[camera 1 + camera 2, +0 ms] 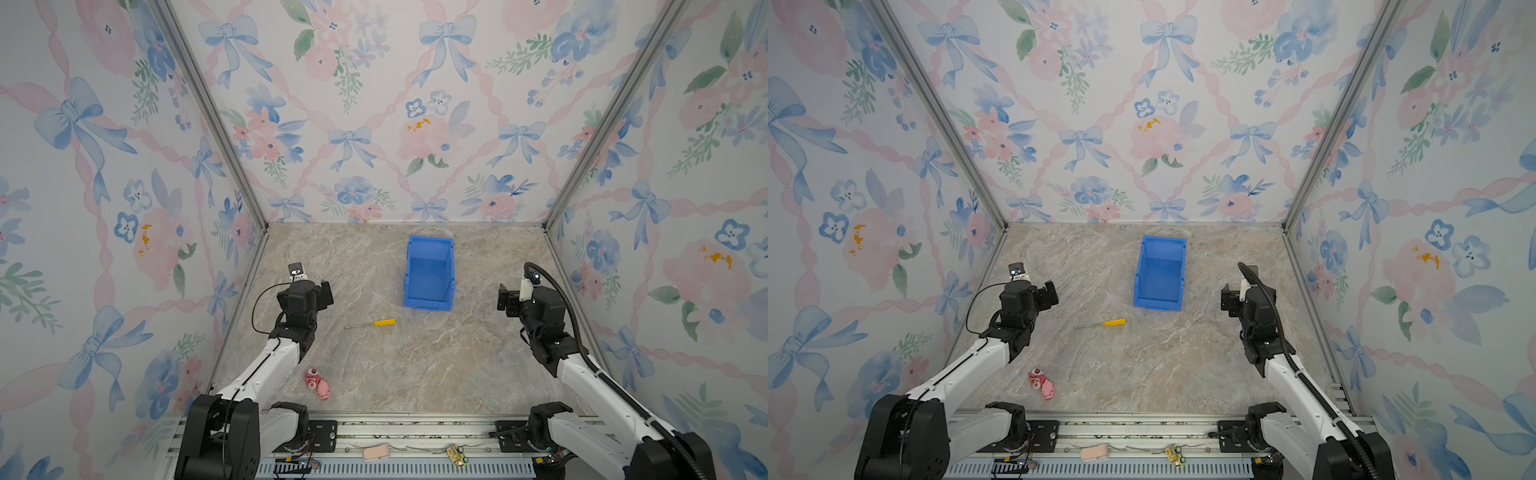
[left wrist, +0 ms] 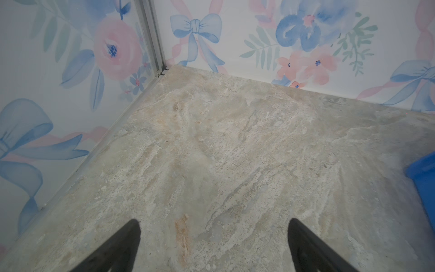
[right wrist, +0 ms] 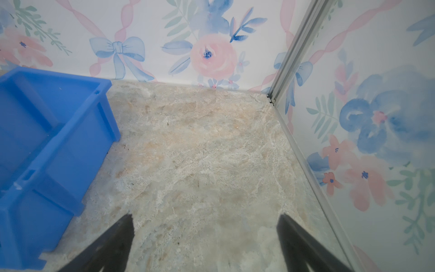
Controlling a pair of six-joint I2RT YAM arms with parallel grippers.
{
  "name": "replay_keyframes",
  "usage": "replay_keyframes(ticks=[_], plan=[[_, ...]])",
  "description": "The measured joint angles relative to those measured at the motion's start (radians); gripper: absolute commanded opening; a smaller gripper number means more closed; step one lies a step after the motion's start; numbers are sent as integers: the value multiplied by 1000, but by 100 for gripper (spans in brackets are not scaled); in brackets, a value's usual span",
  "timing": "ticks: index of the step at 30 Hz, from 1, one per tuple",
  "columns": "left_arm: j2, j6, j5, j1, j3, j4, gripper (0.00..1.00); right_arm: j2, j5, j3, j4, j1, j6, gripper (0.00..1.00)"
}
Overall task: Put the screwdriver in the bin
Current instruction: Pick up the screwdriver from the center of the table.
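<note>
Screwdriver (image 1: 370, 323) is lying flat on a marble-patterned table (image 1: 415, 365), showing in both top views, its yellow handle pointing toward the right arm's side and its thin silver shaft toward the left arm's side. Walls (image 1: 374, 104) papered with blue bows and pink flowers are closing in the table on three sides, with aluminium posts (image 1: 208, 112) running up the two back corners.

The bin (image 1: 428, 305), bright blue and standing upright with its lower lip facing the robot, is sitting farther back, near the screwdriver's handle end but apart from it.

The left gripper (image 1: 326, 291) is hanging off to the side of the shaft tip and somewhat farther back, clear of the screwdriver. In the left wrist view its fingers (image 2: 122, 247) are standing wide apart over bare table, gripping nothing. The right gripper (image 1: 505, 297) is hanging on the opposite side of the bin, farther from the screwdriver; its fingers (image 3: 113, 245) are likewise spread and holding nothing.

A small pink toy (image 1: 318, 384) is lying near the table's front edge, beside the left arm.
</note>
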Motion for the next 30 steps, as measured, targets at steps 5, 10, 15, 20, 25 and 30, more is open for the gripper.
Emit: replay_keyframes(ticks=[5, 10, 15, 20, 25, 30], plan=[[77, -151, 59, -92, 169, -212, 98, 84, 49, 236, -208, 76, 65, 97], [177, -323, 122, -180, 272, -351, 98, 93, 63, 298, -338, 206, 84, 97], [213, -508, 133, -266, 272, -452, 98, 134, 61, 359, -433, 297, 89, 97], [262, -670, 132, -352, 272, -523, 98, 145, 29, 377, -492, 338, 88, 97], [272, -831, 125, -420, 272, -559, 97, 142, -23, 376, -515, 341, 87, 97], [331, -930, 125, -457, 284, -568, 92, 110, -69, 364, -513, 340, 86, 97]])
